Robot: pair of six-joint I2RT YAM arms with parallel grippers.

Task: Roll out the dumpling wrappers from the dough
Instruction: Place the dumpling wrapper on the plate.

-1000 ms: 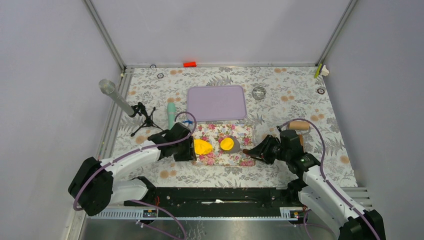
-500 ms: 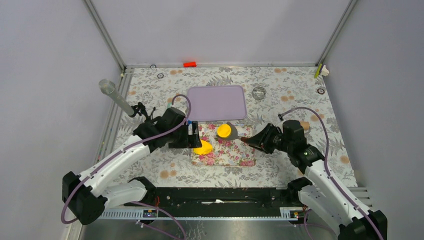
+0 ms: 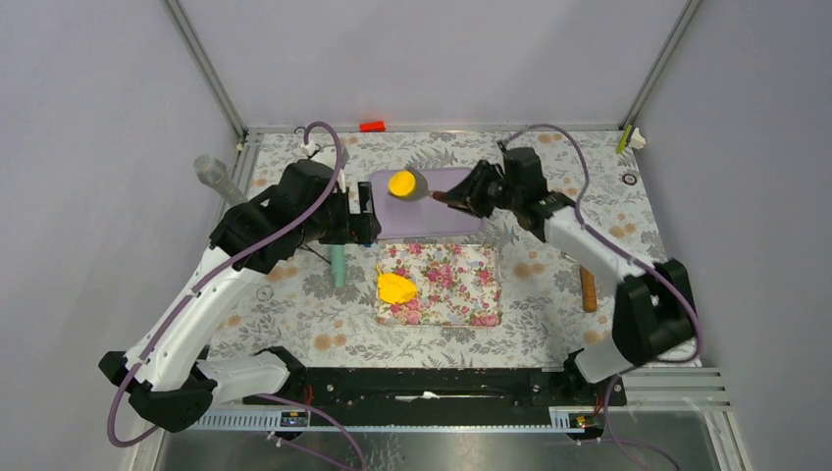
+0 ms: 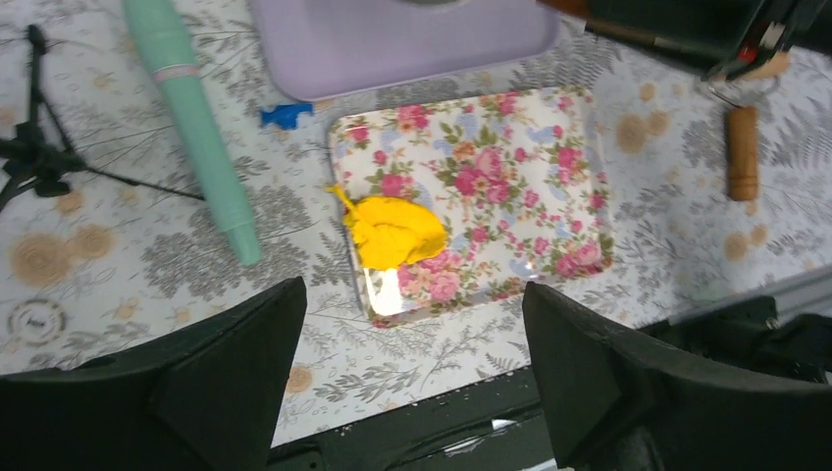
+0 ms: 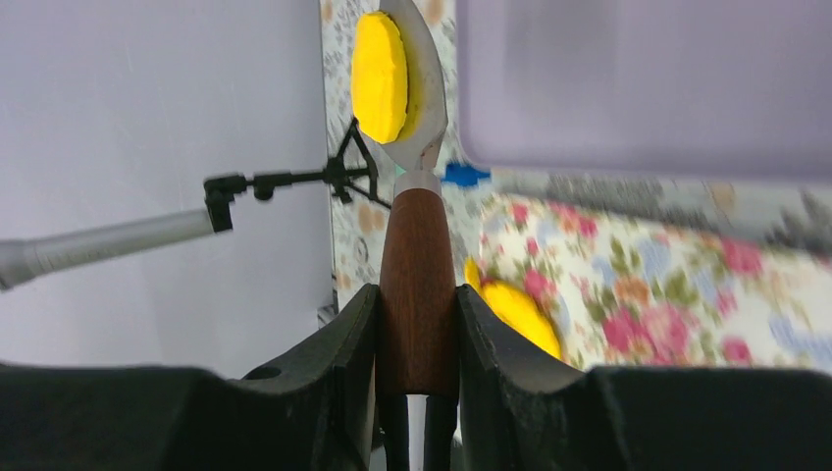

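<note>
A yellow lump of dough (image 3: 396, 287) (image 4: 392, 232) lies on the left part of the floral tray (image 3: 461, 294) (image 4: 549, 137). My right gripper (image 3: 463, 193) (image 5: 417, 294) is shut on the brown wooden handle of a spatula (image 5: 417, 265). On the spatula's metal blade rests a round yellow dumpling wrapper (image 3: 402, 183) (image 5: 379, 77), held above the left part of the purple board (image 3: 442, 211) (image 5: 638, 88). My left gripper (image 3: 365, 218) (image 4: 412, 289) hangs open and empty over the table, behind and above the dough.
A green rolling pin (image 3: 338, 263) (image 4: 196, 128) lies left of the tray, with a small blue piece (image 4: 285, 115) beside it. A wooden-handled tool (image 3: 587, 287) (image 4: 743, 152) lies at the right. A microphone on a tripod (image 3: 231, 196) (image 5: 98, 245) stands at the left.
The right arm carried the spatula and wrapper from the floral tray back to above the purple board. The left gripper opened, let go of the dough and pulled up and back.
</note>
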